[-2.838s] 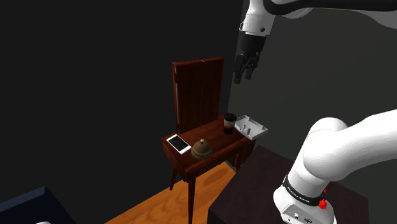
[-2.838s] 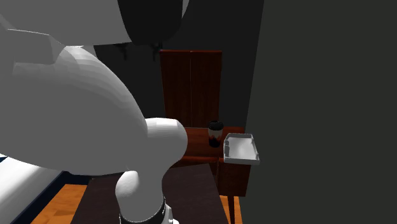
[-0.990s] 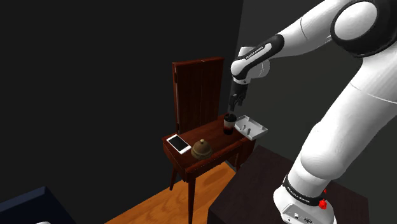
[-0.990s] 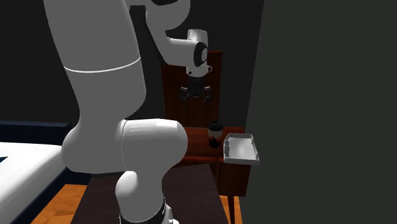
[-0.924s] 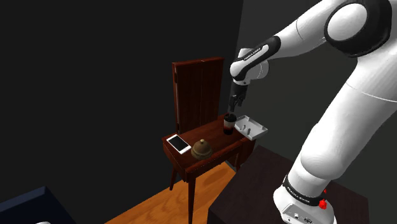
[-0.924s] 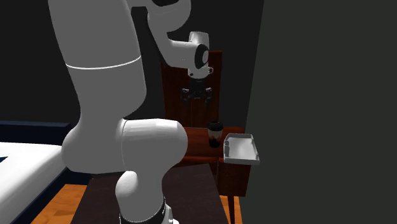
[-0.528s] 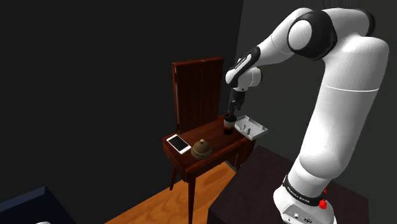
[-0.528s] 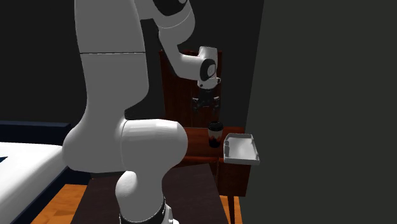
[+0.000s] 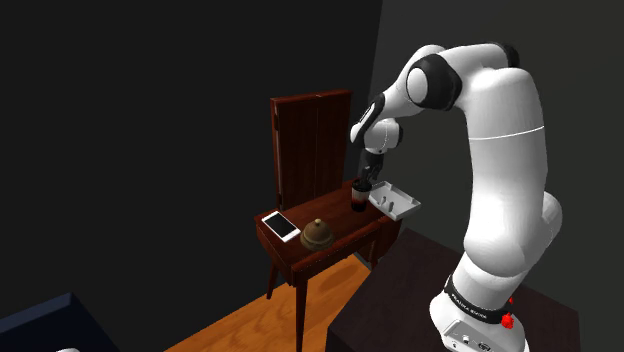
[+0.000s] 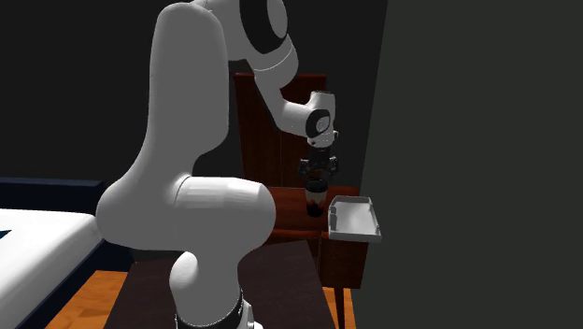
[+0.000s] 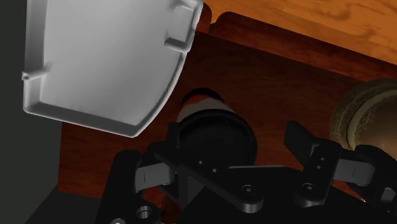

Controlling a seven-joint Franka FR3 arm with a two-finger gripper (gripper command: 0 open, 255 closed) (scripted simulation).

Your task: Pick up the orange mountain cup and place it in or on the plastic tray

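A big white arm [image 9: 500,150] was seen bent over a small dark wooden table [image 9: 338,238]. A pale tray [image 11: 95,63] was set at the end of the table nearest the grey wall. A white phone [image 9: 281,226] and a round bell [image 9: 317,233] were laid farther along the table, well apart from the tray. The cup [image 11: 216,133] was stood upright on the table just beside the tray, not in it. It was drawn dark, with a black lid on top. The black gripper [image 9: 366,182] was hung right above the cup, pointed down. Its fingers [image 11: 308,149] were spread wide, one on each side of the lid, and nothing was gripped yet. The cup was judged to be light and stiff, but tall and thin, so it could be tipped over by a bump. Its round side could be slippery too. It was thought best for it to be taken by the sides, just under the lid, and squeezed gently.
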